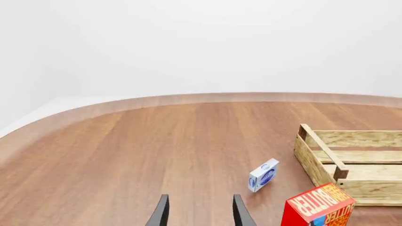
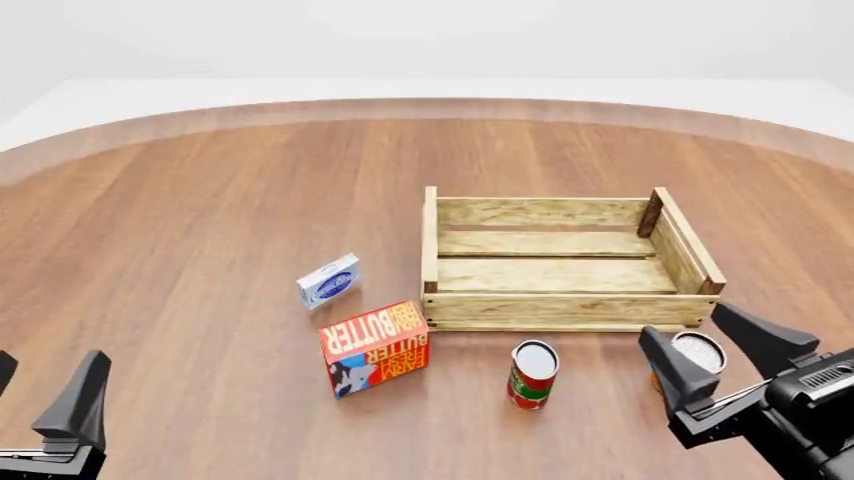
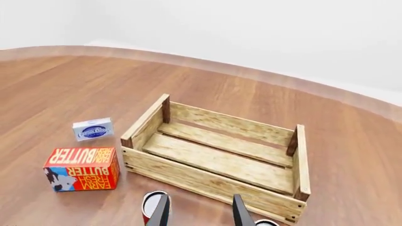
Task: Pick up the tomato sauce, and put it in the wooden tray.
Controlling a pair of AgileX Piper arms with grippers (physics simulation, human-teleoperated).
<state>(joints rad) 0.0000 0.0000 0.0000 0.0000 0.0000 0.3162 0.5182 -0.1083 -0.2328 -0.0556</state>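
The tomato sauce [image 2: 533, 375], a small can with a red label, green band and white top, stands upright on the table just in front of the wooden tray [image 2: 561, 308]. My right gripper [image 2: 722, 357] hovers open to the can's right, holding nothing. In the right wrist view the tomato sauce [image 3: 150, 203] shows beside one finger, with the wooden tray [image 3: 207, 181] beyond. My left gripper [image 2: 40, 392] is open at the near left, far from the can. The left wrist view shows that gripper [image 1: 199, 214] open and the wooden tray [image 1: 314, 162], but not the tomato sauce.
A second can [image 2: 697, 351] stands by the tray's near right corner, partly behind my right gripper's fingers. A red butter box [image 2: 376, 348] sits left of the tomato sauce. A small blue-and-white box [image 2: 328, 281] lies further back left.
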